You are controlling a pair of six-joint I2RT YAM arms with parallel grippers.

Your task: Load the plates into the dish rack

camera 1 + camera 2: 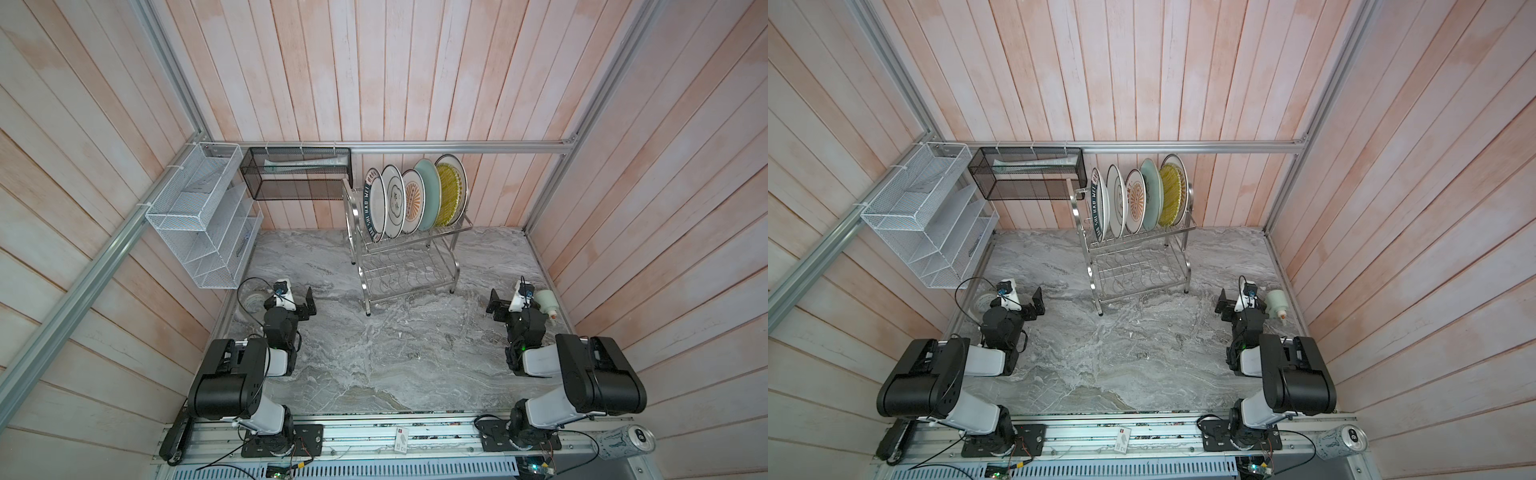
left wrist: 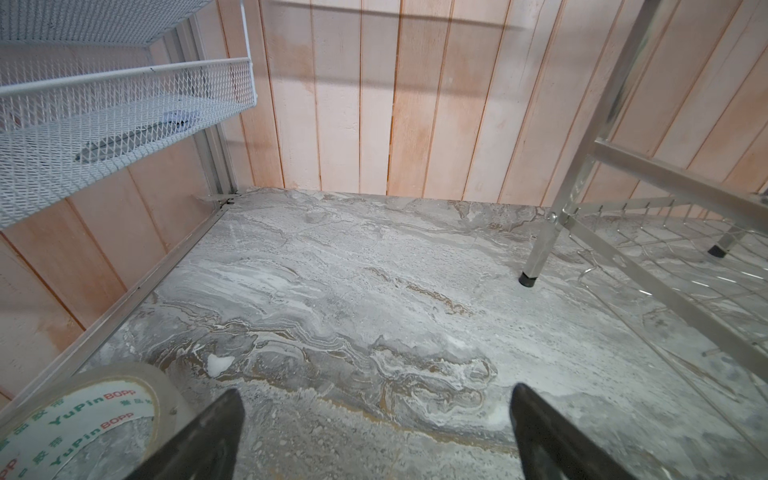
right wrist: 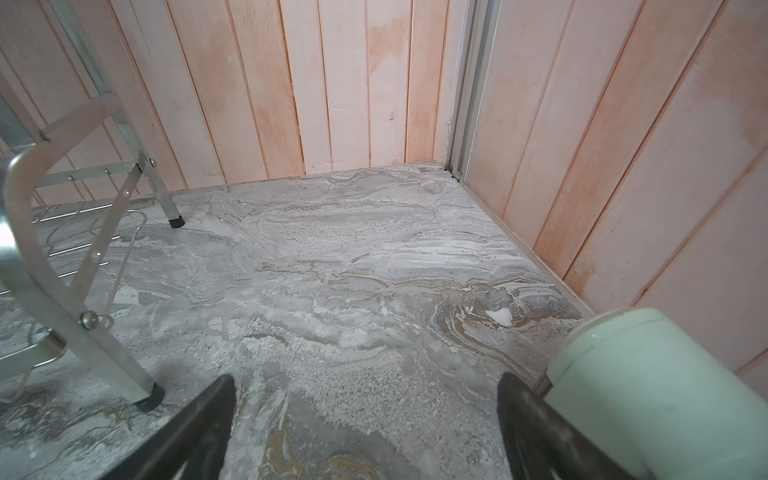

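Observation:
Several plates (image 1: 412, 201) (image 1: 1136, 201) stand upright, side by side, in the top tier of the dish rack (image 1: 365, 291) (image 1: 1098, 291) at the back of the marble counter. Its lower tier holds nothing. My left gripper (image 1: 309, 305) (image 1: 1038, 305) (image 2: 376, 399) hovers at the counter's left, in front and to the left of the rack, open and empty. My right gripper (image 1: 494, 305) (image 1: 1223, 305) (image 3: 368, 390) mirrors it at the right, also open and empty. Both wrist views show only rack legs (image 2: 536, 257) (image 3: 83, 324), no plates.
A tape roll (image 2: 83, 415) (image 1: 251, 299) lies beside my left gripper. A pale green bottle (image 3: 648, 395) (image 1: 546, 303) lies right beside my right gripper. A white mesh organizer (image 1: 199, 224) and a black mesh basket (image 1: 295, 174) hang on the walls. A can (image 1: 627, 440) stands front right.

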